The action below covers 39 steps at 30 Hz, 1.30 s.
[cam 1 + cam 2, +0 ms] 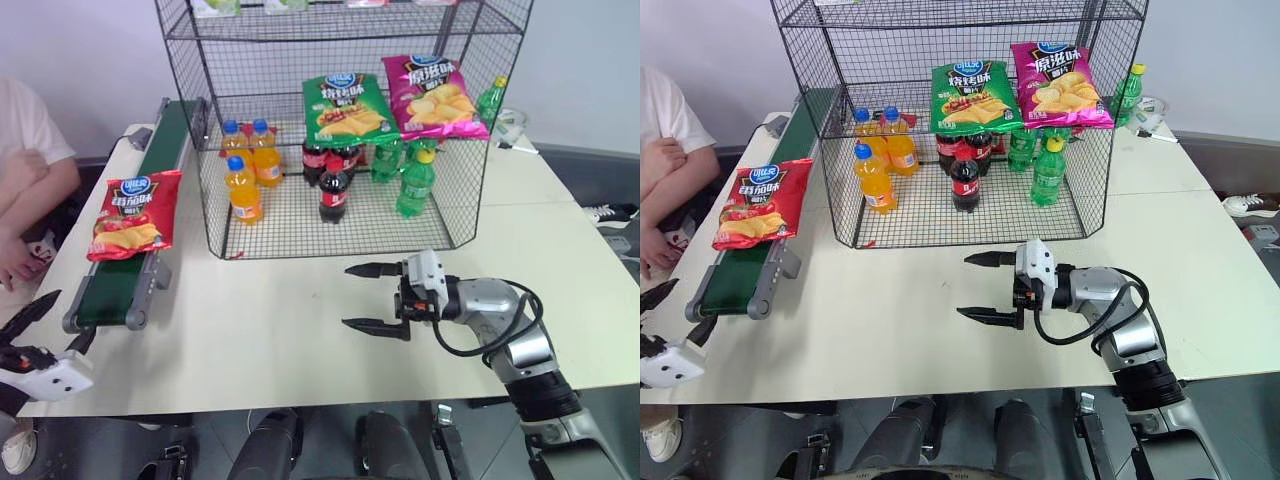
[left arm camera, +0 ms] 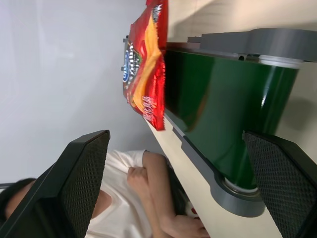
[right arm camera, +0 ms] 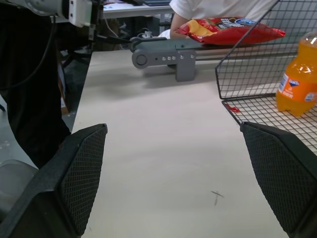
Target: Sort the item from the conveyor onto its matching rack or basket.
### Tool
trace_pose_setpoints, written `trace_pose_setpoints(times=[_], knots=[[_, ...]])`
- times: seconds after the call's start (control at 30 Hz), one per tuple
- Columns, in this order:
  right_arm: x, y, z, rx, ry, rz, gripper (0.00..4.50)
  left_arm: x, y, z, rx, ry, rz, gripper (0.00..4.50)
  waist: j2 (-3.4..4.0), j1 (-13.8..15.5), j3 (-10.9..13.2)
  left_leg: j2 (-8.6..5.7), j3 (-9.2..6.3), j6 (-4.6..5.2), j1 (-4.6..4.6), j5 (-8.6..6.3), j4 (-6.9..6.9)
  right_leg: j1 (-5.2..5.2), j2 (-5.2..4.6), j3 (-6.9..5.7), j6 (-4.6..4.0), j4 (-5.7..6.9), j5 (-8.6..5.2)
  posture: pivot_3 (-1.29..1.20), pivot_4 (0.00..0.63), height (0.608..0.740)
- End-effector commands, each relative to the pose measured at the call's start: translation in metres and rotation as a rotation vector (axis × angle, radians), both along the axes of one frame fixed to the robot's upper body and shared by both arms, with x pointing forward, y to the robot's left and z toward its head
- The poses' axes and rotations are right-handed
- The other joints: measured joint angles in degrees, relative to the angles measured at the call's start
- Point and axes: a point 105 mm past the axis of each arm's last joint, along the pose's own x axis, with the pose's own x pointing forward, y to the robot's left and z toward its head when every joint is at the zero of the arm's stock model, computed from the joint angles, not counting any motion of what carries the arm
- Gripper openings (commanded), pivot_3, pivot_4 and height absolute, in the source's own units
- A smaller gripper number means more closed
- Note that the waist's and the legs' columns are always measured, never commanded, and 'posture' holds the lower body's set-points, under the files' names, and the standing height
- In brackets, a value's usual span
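Observation:
The red crisp bag (image 1: 135, 213) lies flat on the dark green conveyor (image 1: 110, 295) at the table's left, a short way back from the belt's near end. The black wire rack (image 1: 215, 215) stands behind the middle of the table. My left gripper (image 1: 50, 325) is open and empty at the table's front left corner, just short of the conveyor's near end; in the left wrist view the belt (image 2: 218, 109) and the bag (image 2: 146, 64) lie beyond its fingers. My right gripper (image 1: 346, 295) is open and empty over bare table in front of the rack, pointing left toward the conveyor (image 3: 163, 54).
On the rack's lower tier stand orange bottles (image 1: 245, 185), cola bottles (image 1: 333, 188) and green bottles (image 1: 415, 180). A green crisp bag (image 1: 345, 105) and a magenta one (image 1: 435, 95) rest above them. A person (image 1: 25, 190) sits beside the conveyor on the left. The table (image 1: 280, 330) is pale.

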Motion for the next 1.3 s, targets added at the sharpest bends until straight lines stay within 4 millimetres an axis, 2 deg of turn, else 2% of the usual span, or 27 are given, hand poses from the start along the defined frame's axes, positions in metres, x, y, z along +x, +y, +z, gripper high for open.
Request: trace_pose_setpoints(times=[0.03, 0.93, 1.27, 1.3], knots=[[-0.007, 0.005, 0.016, 0.057, -0.040, 0.042, 4.50, 0.003, 0.000, 0.007, 0.016, -0.026, -0.007, 4.48, 0.00, -0.01, 0.00, 0.00, 0.00, 0.00, 0.00, 0.00, 0.00, 0.00, 0.00, 0.00, 0.00, 0.00, 0.00, 0.00, 0.150, 0.740], [0.001, 0.004, 0.015, 0.054, -0.047, 0.002, 4.50, 0.012, -0.010, 0.001, -0.036, 0.002, -0.020, 4.48, -0.01, 0.00, -0.01, 0.00, 0.00, 0.01, 0.02, 0.01, 0.02, 0.01, 0.01, -0.02, 0.01, 0.04, 0.01, 0.00, 0.150, 0.740], [0.002, 0.003, 0.015, 0.048, -0.057, -0.009, 4.50, 0.025, -0.016, 0.007, -0.049, -0.040, -0.033, 4.48, -0.02, 0.03, -0.01, -0.01, 0.00, 0.10, 0.04, 0.06, 0.04, 0.02, 0.01, -0.03, 0.02, 0.08, 0.02, 0.00, 0.150, 0.740], [0.002, 0.003, 0.016, 0.047, -0.060, -0.014, 4.50, 0.026, -0.018, 0.008, -0.063, -0.039, -0.047, 4.24, -0.02, 0.02, -0.01, -0.01, 0.00, 0.10, 0.04, 0.06, 0.05, 0.02, 0.02, -0.03, 0.02, 0.08, 0.02, 0.00, 0.150, 0.740]])
